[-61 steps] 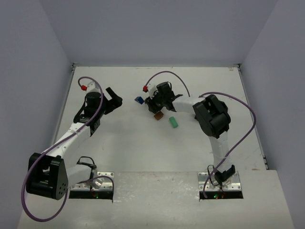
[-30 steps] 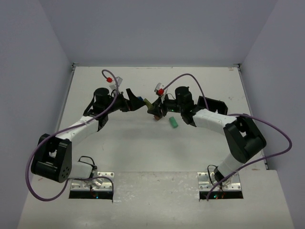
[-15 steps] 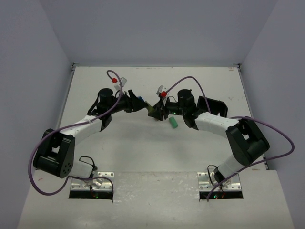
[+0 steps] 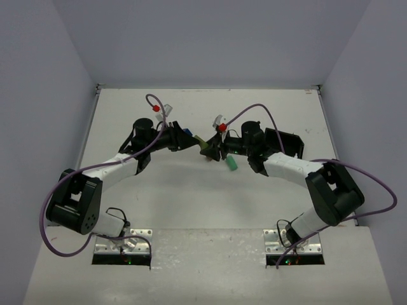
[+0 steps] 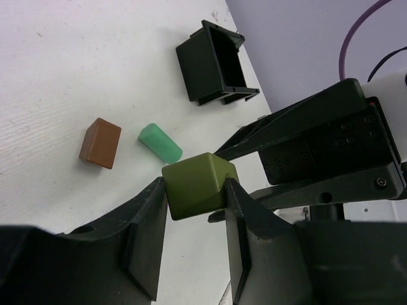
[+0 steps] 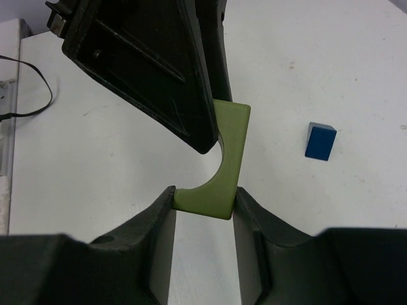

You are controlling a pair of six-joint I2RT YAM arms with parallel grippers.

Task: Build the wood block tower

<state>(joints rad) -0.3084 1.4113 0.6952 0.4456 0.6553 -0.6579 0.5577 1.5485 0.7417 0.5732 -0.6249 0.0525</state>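
An olive block (image 4: pixel 202 142) with a curved cut-out hangs above the table mid-way between both arms. My left gripper (image 5: pixel 196 186) is shut on its far end (image 5: pixel 197 184), a finger pressed to each side. My right gripper (image 6: pixel 203 194) grips the block's other end (image 6: pixel 222 168), its fingertips against both sides. In the top view the left gripper (image 4: pixel 193 141) and right gripper (image 4: pixel 211 147) meet tip to tip. On the table below lie a brown-orange block (image 5: pixel 100 143), a mint-green cylinder (image 5: pixel 161 142) on its side, and a blue block (image 6: pixel 320 141). No stack stands.
A black open box (image 5: pixel 213 62) (image 4: pixel 283 141) sits on the table behind the right arm. The brown-orange block (image 4: pixel 208 156) and mint cylinder (image 4: pixel 232 163) lie just under the two grippers; the blue block (image 4: pixel 187 133) is beside the left gripper.
The left arm reached right to meet the right gripper, which carried the olive block. The left jaws, wide open a second ago, have closed onto that block.
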